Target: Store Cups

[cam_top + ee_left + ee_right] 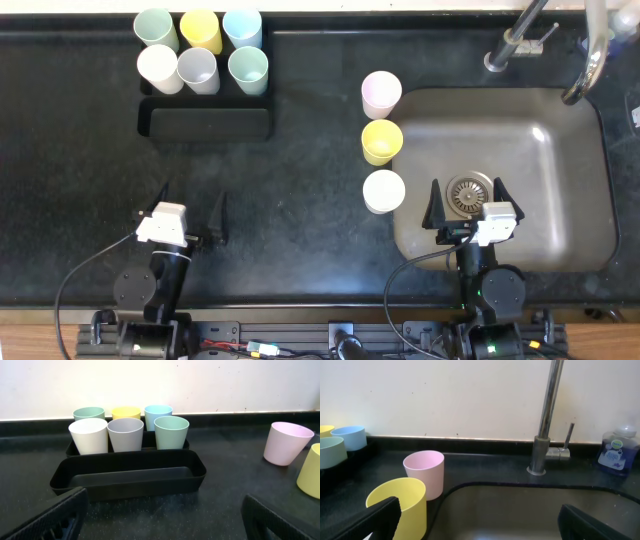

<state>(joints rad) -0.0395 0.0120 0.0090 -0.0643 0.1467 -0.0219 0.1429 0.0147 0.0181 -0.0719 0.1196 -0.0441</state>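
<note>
You've got three loose cups, smooth, tapered and plastic-looking: pink cup (381,93), yellow cup (381,141), white cup (384,190). They stand upright in a row on the speckled black worktop (300,230), along the left rim of the brushed steel sink (540,170). Six more pastel cups (197,70) stand in the back part of a black rectangular tray (205,123). Your left gripper (190,208) sits raised and level, facing the tray, fingers spread wide. Your right gripper (466,195) sits over the sink, fingers also spread wide.
</note>
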